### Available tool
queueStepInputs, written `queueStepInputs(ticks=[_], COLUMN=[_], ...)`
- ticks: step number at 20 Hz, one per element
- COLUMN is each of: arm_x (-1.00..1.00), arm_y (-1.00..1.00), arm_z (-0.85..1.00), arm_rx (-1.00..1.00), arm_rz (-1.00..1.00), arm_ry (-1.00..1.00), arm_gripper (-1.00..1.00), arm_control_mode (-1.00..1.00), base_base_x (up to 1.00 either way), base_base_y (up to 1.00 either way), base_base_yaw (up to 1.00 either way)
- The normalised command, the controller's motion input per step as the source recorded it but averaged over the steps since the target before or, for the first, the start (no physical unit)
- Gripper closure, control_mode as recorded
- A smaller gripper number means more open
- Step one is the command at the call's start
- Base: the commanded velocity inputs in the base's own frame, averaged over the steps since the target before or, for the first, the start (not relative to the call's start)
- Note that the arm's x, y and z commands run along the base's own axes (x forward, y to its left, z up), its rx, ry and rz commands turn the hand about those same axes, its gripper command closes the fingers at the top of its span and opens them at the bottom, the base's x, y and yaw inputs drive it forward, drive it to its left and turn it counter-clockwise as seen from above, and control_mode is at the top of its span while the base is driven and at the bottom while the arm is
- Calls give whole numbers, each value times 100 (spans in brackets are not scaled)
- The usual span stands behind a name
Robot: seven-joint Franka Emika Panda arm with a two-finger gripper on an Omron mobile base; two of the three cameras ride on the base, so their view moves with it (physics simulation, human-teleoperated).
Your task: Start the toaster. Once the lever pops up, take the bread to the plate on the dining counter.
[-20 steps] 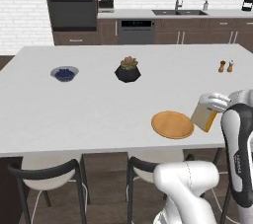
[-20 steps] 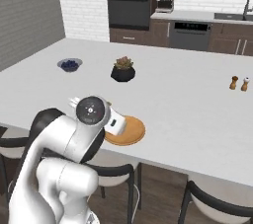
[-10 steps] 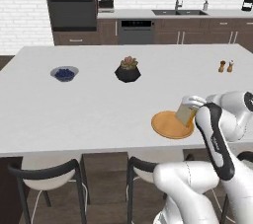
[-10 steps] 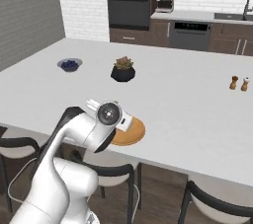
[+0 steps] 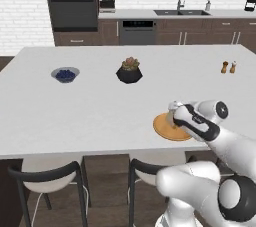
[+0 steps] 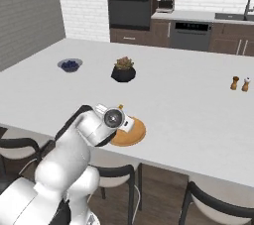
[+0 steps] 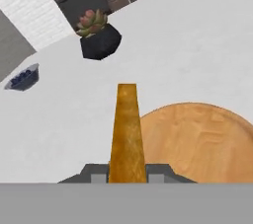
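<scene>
My gripper [image 7: 127, 171] is shut on the bread [image 7: 127, 129], a thin orange-yellow slice seen edge-on and sticking out between the fingers. It hangs low over the left part of the round tan plate [image 7: 202, 141]. The plate [image 5: 170, 130] lies near the front edge of the white dining counter [image 5: 100, 111], with the gripper [image 5: 173, 112] just above it. From the right base view the gripper [image 6: 125, 121] covers the plate's [image 6: 134, 135] left side. The toaster and its lever are out of view.
A dark pot with a succulent [image 5: 129, 71] and a small grey bowl of blue contents [image 5: 65, 74] stand farther back on the counter. Two small shakers [image 5: 228, 67] are at the right. Dark stools [image 5: 50, 176] sit under the near edge.
The arm has swung left and down with the bread, from beside the plate's right edge to over the plate. Nothing else has moved.
</scene>
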Motion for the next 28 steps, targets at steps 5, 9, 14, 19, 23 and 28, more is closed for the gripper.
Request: queueStepInputs(ticks=[5,9,14,19,23,28], arm_x=[76,41,31,-21,-52,-41], arm_y=[-7,0,-9,-7,0,0], arm_z=[-32,-45,-32,-52,-50,-40], arm_rx=[5,0,0,0,0,0], arm_rz=[1,4,3,4,3,0], arm_ry=[17,11,-1,-4,-12,-9], arm_gripper=[100,100,100,100,100,-100], arm_control_mode=[-100,-100,-100,-100,-100,-100], base_base_x=[0,0,0,0,0,0], base_base_y=[0,0,0,0,0,0], base_base_yaw=[0,0,0,0,0,0])
